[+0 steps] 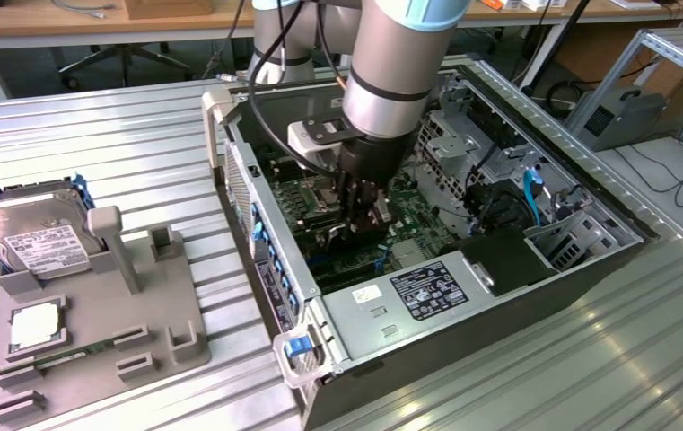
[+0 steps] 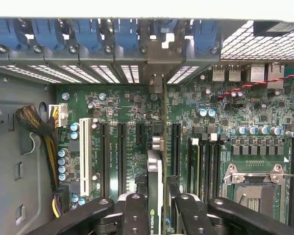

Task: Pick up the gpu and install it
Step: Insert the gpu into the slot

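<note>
Tool (image 2: 157, 208) pinches gpu (image 2: 155, 171) edge-on above motherboard (image 2: 225, 117); slight misalignment with slot could jam card or bend bracket.

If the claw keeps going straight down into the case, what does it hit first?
Likely the motherboard: the gpu held edge-on in the claw would meet an expansion slot there first, though which slot is unclear.

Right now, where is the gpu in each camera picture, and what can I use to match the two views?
Exterior view: the gpu hangs from the gripper inside the open computer case, just above the motherboard.
Wrist view: the gpu stands edge-on between the gripper's fingers, reaching toward the rear slot openings.
Shared landmark: the CPU socket on the green motherboard.
</note>
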`<state>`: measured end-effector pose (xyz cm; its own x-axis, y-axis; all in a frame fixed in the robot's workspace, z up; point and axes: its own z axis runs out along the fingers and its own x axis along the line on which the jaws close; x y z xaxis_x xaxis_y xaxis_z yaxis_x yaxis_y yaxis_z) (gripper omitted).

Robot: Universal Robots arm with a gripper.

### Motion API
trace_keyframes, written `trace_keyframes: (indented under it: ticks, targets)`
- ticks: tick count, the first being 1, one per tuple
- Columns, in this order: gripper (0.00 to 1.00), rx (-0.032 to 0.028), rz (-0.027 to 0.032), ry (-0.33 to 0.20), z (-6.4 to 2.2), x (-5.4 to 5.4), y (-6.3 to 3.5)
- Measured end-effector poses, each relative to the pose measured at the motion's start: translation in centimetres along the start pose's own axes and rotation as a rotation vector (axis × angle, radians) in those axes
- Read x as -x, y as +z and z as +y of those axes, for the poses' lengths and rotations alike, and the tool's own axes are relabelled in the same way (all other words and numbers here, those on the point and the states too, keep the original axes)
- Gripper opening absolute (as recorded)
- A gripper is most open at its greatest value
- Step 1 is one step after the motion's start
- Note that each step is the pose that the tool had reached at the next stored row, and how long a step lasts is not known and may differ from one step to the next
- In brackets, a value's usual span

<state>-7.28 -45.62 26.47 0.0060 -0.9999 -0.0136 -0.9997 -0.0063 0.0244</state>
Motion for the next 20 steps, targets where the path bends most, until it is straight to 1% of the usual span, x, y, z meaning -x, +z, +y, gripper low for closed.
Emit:
trace_keyframes:
  ticks: [3,6,16,17,18,19,20]
  targets:
    - [0.27,-0.0014,-0.0002,0.000,0.18,0.00,0.01]
    - [0.27,-0.0011,-0.0002,0.000,0.33,0.00,0.02]
    - [0.27,-0.0015,-0.0001,0.000,0.32,-0.02,0.26]
    - [0.33,-0.0020,-0.0011,0.000,0.32,-0.01,0.31]
    - [0.52,-0.0016,-0.0002,0.000,0.32,-0.02,0.26]
    - [0.76,-0.0016,-0.0001,0.000,0.32,-0.02,0.26]
    - [0.82,-0.0016,-0.0002,0.000,0.33,0.02,-0.69]
